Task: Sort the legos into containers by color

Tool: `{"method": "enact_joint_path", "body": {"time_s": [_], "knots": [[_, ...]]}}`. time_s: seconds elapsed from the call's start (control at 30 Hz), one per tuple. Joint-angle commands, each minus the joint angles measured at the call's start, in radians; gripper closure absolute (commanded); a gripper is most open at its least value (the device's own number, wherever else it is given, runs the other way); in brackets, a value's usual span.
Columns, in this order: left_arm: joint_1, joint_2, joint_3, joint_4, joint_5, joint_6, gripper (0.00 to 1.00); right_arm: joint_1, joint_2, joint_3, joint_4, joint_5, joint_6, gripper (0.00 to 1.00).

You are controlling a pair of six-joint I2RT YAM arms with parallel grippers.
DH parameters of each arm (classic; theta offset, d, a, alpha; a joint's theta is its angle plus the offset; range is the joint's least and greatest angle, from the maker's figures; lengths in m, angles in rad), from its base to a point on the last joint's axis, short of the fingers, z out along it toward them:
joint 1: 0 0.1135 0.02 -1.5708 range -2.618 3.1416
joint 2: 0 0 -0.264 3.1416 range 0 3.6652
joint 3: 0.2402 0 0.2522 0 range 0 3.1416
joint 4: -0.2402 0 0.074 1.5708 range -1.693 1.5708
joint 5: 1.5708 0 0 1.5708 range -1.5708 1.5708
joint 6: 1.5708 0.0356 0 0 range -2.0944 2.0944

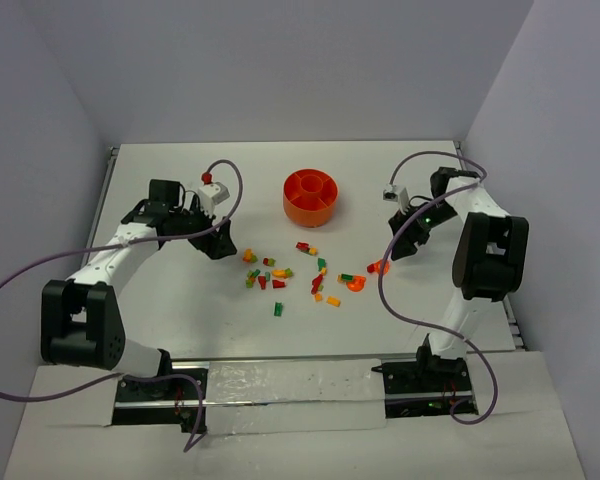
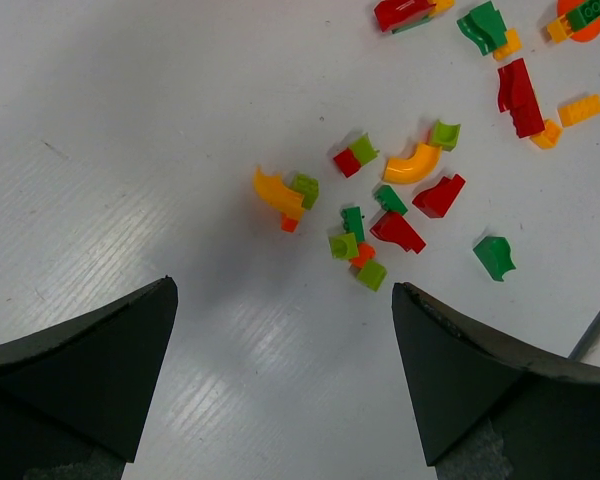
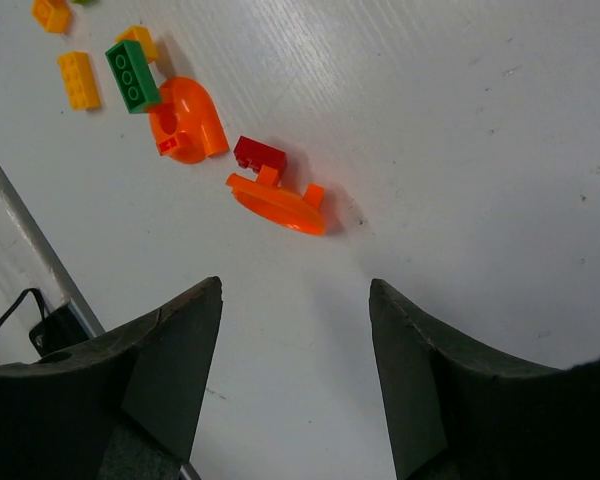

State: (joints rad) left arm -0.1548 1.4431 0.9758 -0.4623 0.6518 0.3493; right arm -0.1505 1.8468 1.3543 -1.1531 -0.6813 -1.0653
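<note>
Legos (image 1: 300, 275) are lying scattered on the white table (image 1: 180, 310), near the orange bowl (image 1: 305, 212) but apart from it. At left, we are seeing the left gripper (image 2: 282, 288) hovering beside the scatter, jaws spread wide and empty. At right, the right gripper (image 3: 295, 284) is likewise hanging open, near an orange curved piece (image 3: 280, 205) and a red brick (image 3: 260, 153).

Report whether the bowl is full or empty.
Seemingly empty: the bowl shows only its own orange inside; the legos lie loose on the table. Small orange bits would not show.
</note>
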Motion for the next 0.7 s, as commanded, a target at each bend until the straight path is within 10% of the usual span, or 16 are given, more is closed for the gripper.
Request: {"method": "enact_joint_path", "body": {"time_s": [0.0, 0.67], "knots": [[-0.008, 0.020, 0.056, -0.009, 0.009, 0.019, 0.01, 0.005, 0.029, 0.058, -0.019, -0.041, -0.056, 0.33], [-0.009, 0.091, 0.087, -0.027, 0.005, 0.026, 0.02, 0.146, 0.069, 0.024, 0.085, 0.078, -0.129, 0.50]]}}
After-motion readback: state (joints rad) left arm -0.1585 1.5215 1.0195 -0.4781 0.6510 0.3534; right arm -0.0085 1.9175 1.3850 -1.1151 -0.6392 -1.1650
